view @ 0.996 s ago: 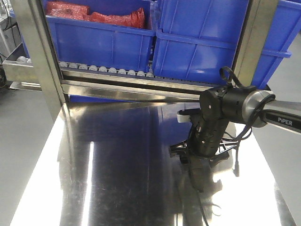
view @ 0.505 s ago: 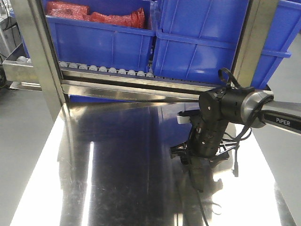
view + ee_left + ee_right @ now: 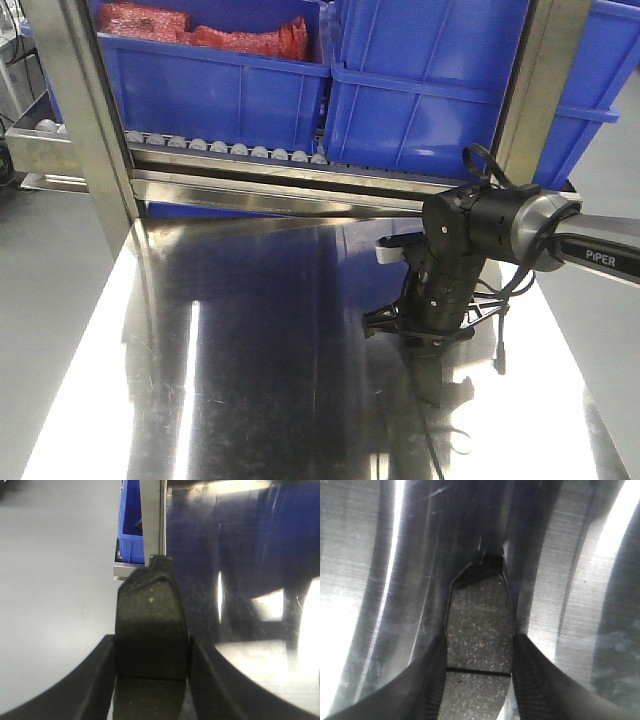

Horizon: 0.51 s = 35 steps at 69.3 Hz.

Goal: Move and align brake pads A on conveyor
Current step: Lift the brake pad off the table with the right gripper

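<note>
The left gripper [image 3: 151, 647] is closed across the waist of 1 flat dark grey speckled brake pad [image 3: 150, 605], held above the edge of the shiny steel tabletop [image 3: 240, 555], and the right gripper [image 3: 479, 647] pinches a 2nd brake pad [image 3: 480, 612] low over it, both seemingly gripped crosswise for square placement on the unseen conveyor.

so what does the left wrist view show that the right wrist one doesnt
Only left wrist view: a blue bin, a steel post and grey floor past the table edge. Only right wrist view: nothing extra, steel tabletop fills the background. Both: a claw shut on a dark grooved pad, left claw on the left pad, right claw on the right pad.
</note>
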Tool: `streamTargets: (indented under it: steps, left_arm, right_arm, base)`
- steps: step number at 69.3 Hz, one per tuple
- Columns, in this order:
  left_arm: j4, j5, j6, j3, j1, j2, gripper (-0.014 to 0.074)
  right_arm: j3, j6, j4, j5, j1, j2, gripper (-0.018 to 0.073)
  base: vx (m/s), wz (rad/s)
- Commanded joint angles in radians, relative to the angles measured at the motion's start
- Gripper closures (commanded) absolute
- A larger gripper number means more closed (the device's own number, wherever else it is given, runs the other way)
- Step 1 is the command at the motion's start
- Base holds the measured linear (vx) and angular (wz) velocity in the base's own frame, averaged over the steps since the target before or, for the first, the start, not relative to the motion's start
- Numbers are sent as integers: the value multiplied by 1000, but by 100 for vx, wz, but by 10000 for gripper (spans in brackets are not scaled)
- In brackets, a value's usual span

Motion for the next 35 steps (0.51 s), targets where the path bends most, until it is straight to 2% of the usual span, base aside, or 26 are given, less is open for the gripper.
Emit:
streamTargets:
  steps: [1, 35]
  left_arm:
    - [24, -74, -2, -26, -1, 6, 603]
    - [24, -74, -2, -26, -1, 6, 603]
  right_arm:
    - [-26, -19, -10, -2, -6, -51, 571]
    - [-26, -53, 22, -21, 0, -328, 571]
  base:
    - [0, 0]
    - [0, 0]
